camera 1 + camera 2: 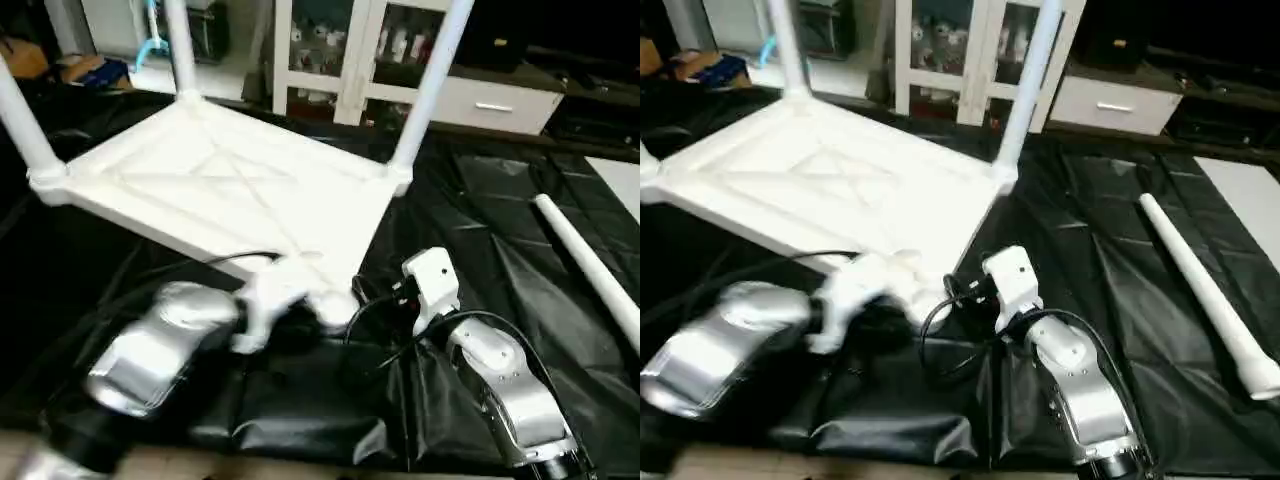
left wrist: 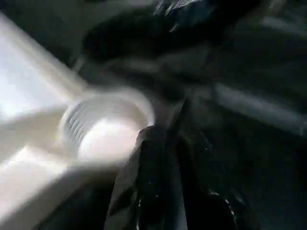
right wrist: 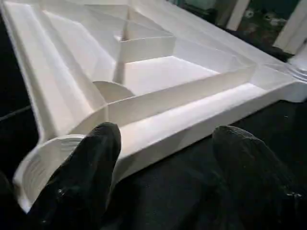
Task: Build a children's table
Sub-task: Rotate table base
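The children's table top [image 1: 230, 190] lies upside down on black sheeting [image 1: 480, 260], its X-ribbed underside facing up. Three white legs stand upright in corner sockets: one at the far left [image 1: 20, 120], one at the back [image 1: 180, 45], one at the right [image 1: 430, 80]. The near corner socket [image 2: 103, 127] remains empty, its internal thread visible in the left wrist view. The left claw [image 2: 156, 158], blurred, hovers just beside this socket with its black fingers nearly closed and nothing seen held between them. To its right, the right claw [image 3: 163, 163] rests near the top's near edge, fingers [image 3: 81, 167] spread wide and holding nothing; one fingertip lies just in front of the empty socket. Farther right, the fourth leg [image 1: 1200, 285] lies flat on the sheeting, well apart from both claws. Judged risks: either claw, so close to the rim, could nudge the top and slide it on the slick sheeting, tilting the three seated legs; the loose leg could roll when grasped; and a leg offered at an angle could cross-thread in the socket.
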Robot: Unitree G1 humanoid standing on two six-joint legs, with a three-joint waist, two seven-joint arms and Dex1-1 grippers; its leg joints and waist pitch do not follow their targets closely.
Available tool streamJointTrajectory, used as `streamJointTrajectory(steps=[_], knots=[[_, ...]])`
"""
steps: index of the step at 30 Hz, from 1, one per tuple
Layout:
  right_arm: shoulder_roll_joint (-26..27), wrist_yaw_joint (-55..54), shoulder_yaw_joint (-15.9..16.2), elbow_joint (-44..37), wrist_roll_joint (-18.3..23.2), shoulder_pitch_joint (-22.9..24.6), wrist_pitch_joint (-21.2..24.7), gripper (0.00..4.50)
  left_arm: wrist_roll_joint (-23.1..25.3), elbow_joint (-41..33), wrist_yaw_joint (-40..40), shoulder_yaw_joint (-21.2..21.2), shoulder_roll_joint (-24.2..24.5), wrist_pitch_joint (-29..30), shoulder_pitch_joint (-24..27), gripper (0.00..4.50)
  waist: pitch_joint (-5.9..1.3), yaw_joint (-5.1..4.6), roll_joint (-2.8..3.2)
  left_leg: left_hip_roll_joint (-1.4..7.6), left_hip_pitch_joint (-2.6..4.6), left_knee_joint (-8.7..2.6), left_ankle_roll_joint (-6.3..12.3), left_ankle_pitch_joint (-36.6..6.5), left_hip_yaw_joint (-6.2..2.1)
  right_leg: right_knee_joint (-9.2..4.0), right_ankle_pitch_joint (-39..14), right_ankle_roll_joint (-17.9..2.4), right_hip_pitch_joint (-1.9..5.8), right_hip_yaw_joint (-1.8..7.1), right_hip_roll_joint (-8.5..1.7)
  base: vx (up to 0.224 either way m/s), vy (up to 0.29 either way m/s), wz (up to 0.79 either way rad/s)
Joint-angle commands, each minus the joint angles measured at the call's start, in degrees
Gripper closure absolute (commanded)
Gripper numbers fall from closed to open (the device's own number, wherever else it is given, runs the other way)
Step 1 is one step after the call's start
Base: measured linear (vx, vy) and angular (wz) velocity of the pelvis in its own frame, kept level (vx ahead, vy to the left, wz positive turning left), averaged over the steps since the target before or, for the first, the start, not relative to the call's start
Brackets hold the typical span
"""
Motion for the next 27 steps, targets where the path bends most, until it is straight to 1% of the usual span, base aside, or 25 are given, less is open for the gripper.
streamJointTrajectory(steps=[1,3,5,6,7,8,9,10,11,12,13,14,15,16,17,18,19,20,21,22,23,24,25,26,27], knots=[[-0.41,-1.22,-2.05,-1.96,-0.07,0.39,0.73,1.11,0.47,-0.07,0.40,-1.22,-0.92,-0.65,-1.05,3.83,-3.63,0.00,1.33,0.32,-0.08,-4.22,-0.69,-12.00,0.34,-3.80,-12.59,-8.00,3.50,1.76,-1.59,0.000,0.000,0.00],[-0.90,-3.23,-4.22,-1.72,-0.40,-0.49,1.42,1.11,-0.33,-1.79,-0.68,-0.82,0.50,0.59,-0.97,3.83,-3.59,-0.18,1.43,0.27,-0.10,-4.21,-0.74,-12.50,0.30,-3.86,-13.63,-7.55,3.42,1.72,-1.47,0.000,0.000,0.00],[-2.32,-7.06,-9.78,0.48,0.65,-4.91,5.92,1.11,-4.01,-5.01,-2.30,4.23,4.26,2.79,-0.54,3.83,-3.64,-0.51,1.70,0.08,0.09,-4.20,-1.08,-12.52,0.24,-3.38,-13.17,-7.95,3.46,1.63,-1.16,0.000,0.000,0.00],[-2.82,-7.37,-10.90,0.98,1.11,-6.24,6.72,1.11,-4.97,-5.49,-2.56,5.65,5.01,3.20,-0.53,3.83,-3.57,-0.65,2.02,-0.01,0.04,-4.21,-1.21,-12.65,0.18,-3.38,-13.31,-8.08,3.43,1.60,-1.09,0.000,0.000,0.00],[-4.12,-7.28,-11.69,1.73,1.01,-7.89,7.73,1.11,-6.48,-6.49,-2.93,7.74,5.79,3.93,-0.36,3.83,-3.42,-0.78,1.86,-0.05,0.32,-4.03,-1.13,-13.51,0.41,-3.76,-14.56,-7.79,3.15,1.52,-0.95,0.000,0.000,0.00],[-5.85,-7.11,-12.09,2.98,0.38,-9.77,9.38,1.11,-8.08,-7.32,-3.09,10.04,6.27,4.78,-0.25,3.83,-3.39,-0.74,1.96,-0.09,0.52,-3.91,-1.17,-13.68,0.48,-3.72,-14.93,-7.80,3.04,1.53,-0.93,0.000,0.000,0.00],[-7.66,-7.04,-12.37,4.66,-0.38,-11.71,11.21,1.11,-9.24,-7.77,-2.69,12.15,6.35,5.73,-0.32,3.83,-3.33,-0.85,2.74,-0.16,0.45,-3.89,-1.43,-13.84,0.41,-3.49,-14.45,-8.48,3.14,1.44,-0.81,0.000,0.000,0.00],[-8.10,-6.88,-12.39,5.14,-0.51,-12.16,11.55,1.11,-9.35,-7.79,-2.51,12.58,6.27,5.87,-0.37,3.83,-3.33,-0.85,2.74,-0.16,0.45,-3.89,-1.43,-13.84,0.41,-3.49,-14.45,-8.48,3.14,1.44,-0.81,0.000,0.000,0.00],[-12.43,-3.51,-12.39,9.89,-0.38,-16.13,15.25,1.11,-9.74,-7.61,-0.07,16.28,5.12,7.24,-0.90,3.83,-3.37,-0.93,2.78,-0.24,0.46,-3.75,-1.22,-13.92,0.53,-3.70,-14.09,-8.68,3.21,1.41,-0.69,0.000,0.000,0.00],[-14.20,-0.74,-12.40,12.18,0.88,-17.72,17.16,1.11,-9.42,-7.00,1.37,17.52,4.21,7.82,-1.33,3.83,-3.43,-1.05,3.16,-0.26,0.70,-3.58,-0.80,-15.40,0.49,-3.69,-14.58,-9.73,3.22,1.20,-0.56,0.000,0.000,0.00],[-14.76,0.25,-12.39,12.92,1.41,-18.21,17.81,0.85,-9.22,-6.76,1.82,17.91,3.84,8.00,-1.49,3.81,-3.57,-0.58,2.98,-0.42,0.87,-3.13,0.21,-14.54,0.81,-3.80,-13.57,-10.30,3.09,1.35,-0.62,0.000,0.000,0.00],[-17.02,1.31,-12.48,17.38,1.10,-20.43,17.64,0.85,-8.60,-5.24,4.81,19.29,1.69,8.68,-2.24,3.81,-3.49,-0.42,3.45,-0.27,0.60,-3.17,0.88,-13.65,0.94,-3.94,-13.49,-11.04,3.09,1.45,-0.92,0.000,0.000,0.00],[-18.17,1.80,-12.35,19.63,0.71,-21.46,17.50,0.85,-8.30,-4.75,5.83,19.54,0.95,9.20,-2.55,3.81,-3.51,-0.44,3.33,-0.47,0.07,-3.11,0.86,-12.78,0.72,-3.86,-13.79,-10.94,3.54,1.28,-0.87,0.000,0.000,0.00],[-21.89,3.22,-11.83,27.15,-1.09,-24.84,16.62,0.79,-7.66,-3.44,8.83,19.88,-0.89,10.76,-3.41,3.81,-3.89,-0.13,3.41,-0.41,0.20,-2.93,0.93,-11.42,0.75,-3.82,-13.27,-11.27,3.58,1.20,-0.97,0.000,0.000,0.00],[-22.64,3.55,-11.64,28.72,-1.51,-25.53,16.49,0.64,-7.73,-3.40,8.89,19.65,-0.94,10.89,-3.48,3.81,-4.06,-0.11,3.41,-0.36,0.33,-2.80,1.12,-11.04,0.79,-3.58,-12.20,-12.05,3.53,1.12,-0.93,0.000,0.000,0.00],[-25.52,5.17,-10.98,35.07,-3.44,-28.35,16.53,0.51,-8.48,-3.76,8.40,18.30,-0.48,11.38,-3.59,3.81,-4.10,0.14,3.43,-0.45,0.23,-2.67,1.67,-10.65,0.82,-3.50,-11.30,-12.89,3.58,1.03,-0.91,0.000,0.000,0.00],[-26.91,6.45,-10.70,38.09,-4.31,-29.51,16.54,0.43,-9.24,-4.74,7.25,17.29,0.07,11.28,-3.32,3.81,-4.10,0.31,3.37,-0.53,-0.23,-2.62,2.34,-9.74,0.81,-3.49,-10.54,-13.37,3.81,1.00,-0.98,0.000,0.000,0.00],[-28.07,6.37,-10.63,40.94,-5.25,-30.45,15.49,0.43,-10.03,-5.69,6.51,16.81,0.11,11.23,-3.06,3.81,-4.16,0.38,3.37,-0.53,-0.20,-2.52,2.60,-9.60,0.83,-3.39,-10.33,-13.61,3.81,0.98,-1.05,0.000,0.000,0.00],[-28.72,6.11,-11.14,43.00,-5.48,-31.22,14.37,0.33,-10.63,-6.06,7.22,17.27,-0.79,11.50,-3.03,3.81,-4.18,0.27,3.42,-0.56,-0.59,-2.47,2.97,-8.85,0.77,-3.25,-9.85,-13.85,4.04,0.93,-1.14,0.000,0.000,0.00],[-29.31,5.66,-12.00,45.30,-5.40,-32.15,12.85,0.08,-11.28,-6.23,8.81,18.32,-2.39,12.01,-3.11,3.81,-4.23,0.33,3.32,-0.50,-0.59,-2.33,3.20,-8.44,0.87,-3.28,-9.40,-14.20,4.02,0.90,-1.21,0.000,0.000,0.00],[-29.17,5.04,-13.12,45.86,-4.66,-32.58,11.90,0.08,-11.14,-5.61,10.97,19.45,-3.97,11.64,-3.31,3.81,-4.18,0.35,3.29,-0.47,-0.55,-2.36,3.51,-8.42,0.90,-3.40,-9.38,-14.30,4.00,0.87,-1.17,0.000,0.000,0.00],[-27.93,3.84,-15.65,44.61,-2.41,-32.72,10.82,0.02,-9.60,-3.54,15.80,21.50,-6.86,9.44,-3.74,3.81,-4.15,0.13,2.93,-0.42,-0.89,-2.31,4.04,-8.56,1.00,-3.41,-9.45,-14.38,4.10,0.87,-1.17,0.000,0.000,0.00],[-26.82,3.40,-17.27,43.11,-0.72,-32.61,10.34,0.02,-7.95,-2.21,19.03,22.58,-8.56,7.34,-3.92,3.81,-4.12,-0.08,2.72,-0.50,-1.16,-2.16,4.49,-8.79,0.97,-3.74,-10.68,-13.34,4.32,0.71,-1.09,0.000,0.000,0.00],[-25.39,2.79,-18.86,40.81,1.01,-32.15,9.83,0.02,-6.67,-1.20,21.69,23.65,-10.13,5.36,-3.78,3.81,-4.23,-0.08,2.71,-0.49,-1.06,-2.15,4.61,-8.93,0.88,-3.73,-11.85,-12.86,4.28,0.59,-1.18,0.000,0.000,0.00],[-24.13,2.09,-19.87,39.06,2.31,-31.43,9.16,0.02,-6.33,-1.08,23.21,24.77,-11.52,4.23,-2.92,3.81,-4.33,-0.45,2.76,-0.60,-1.45,-2.14,4.80,-8.74,0.72,-3.74,-13.21,-11.60,4.49,0.45,-1.24,0.000,0.000,0.00]])
